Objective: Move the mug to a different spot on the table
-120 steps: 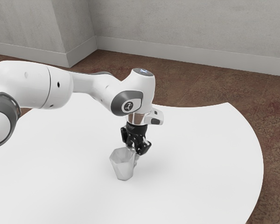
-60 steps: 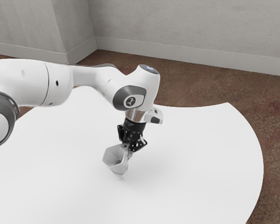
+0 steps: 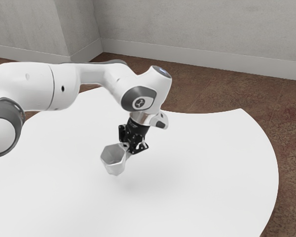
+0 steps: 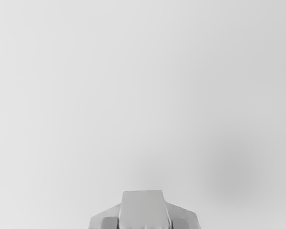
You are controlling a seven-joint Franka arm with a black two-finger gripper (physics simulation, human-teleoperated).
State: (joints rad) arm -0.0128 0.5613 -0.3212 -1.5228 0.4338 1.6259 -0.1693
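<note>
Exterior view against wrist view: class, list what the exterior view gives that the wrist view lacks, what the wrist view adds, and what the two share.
Exterior view adds: the arm, its gripper shut on the mug, the mug tilted and clear of the table, the brown floor and walls. Wrist view adds: a close look at the mug's faceted side from the hand. Shared: mug, white table, a soft shadow on it.

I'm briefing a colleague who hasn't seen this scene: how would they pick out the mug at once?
Start at the round white table and follow the white arm to its black gripper. The mug hangs tilted in it, above the tabletop: pale grey and faceted, unlike the smooth rounded arm.
</note>
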